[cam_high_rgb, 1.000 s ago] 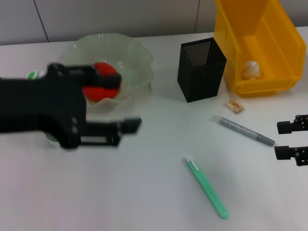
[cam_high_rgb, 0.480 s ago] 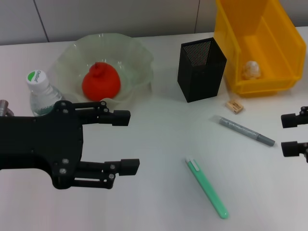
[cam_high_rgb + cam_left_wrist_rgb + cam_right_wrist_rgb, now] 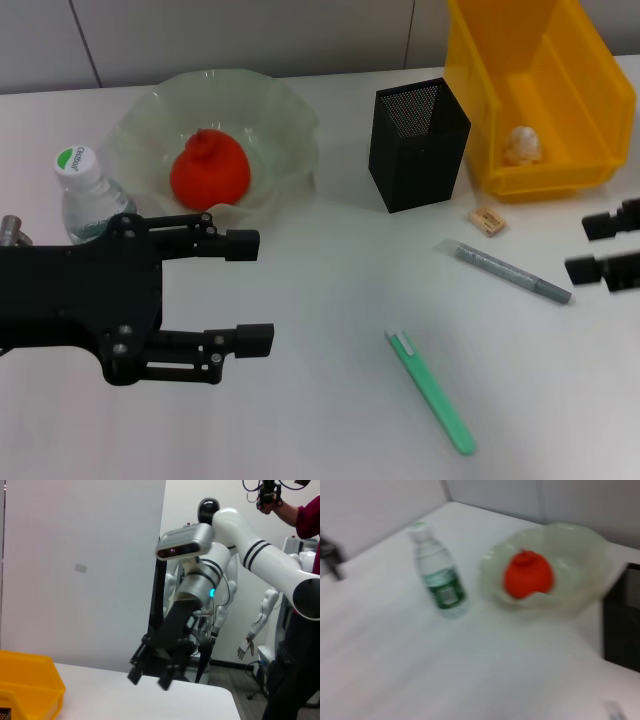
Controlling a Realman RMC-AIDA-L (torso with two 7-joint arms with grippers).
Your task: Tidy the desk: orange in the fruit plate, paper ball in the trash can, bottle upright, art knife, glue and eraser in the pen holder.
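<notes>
Green art knife (image 3: 430, 391): lying flat near the desk's front edge, waiting to be collected.
Left gripper (image 3: 250, 290): hovering over the front left of the desk, fingers spread, gripping nothing.
Right gripper (image 3: 598, 248): hanging at the right edge, fingers parted and empty, near a grey stick, possibly the glue (image 3: 510, 271).
Eraser (image 3: 486, 220): sitting on the desk beside the pen holder (image 3: 418, 145), not yet inside.
Bottle (image 3: 88, 196): standing upright at the left.
Orange (image 3: 209, 171): resting in the fruit plate (image 3: 285, 120).
Paper ball (image 3: 522, 145): lying in the trash can (image 3: 560, 60), far right corner.
</notes>
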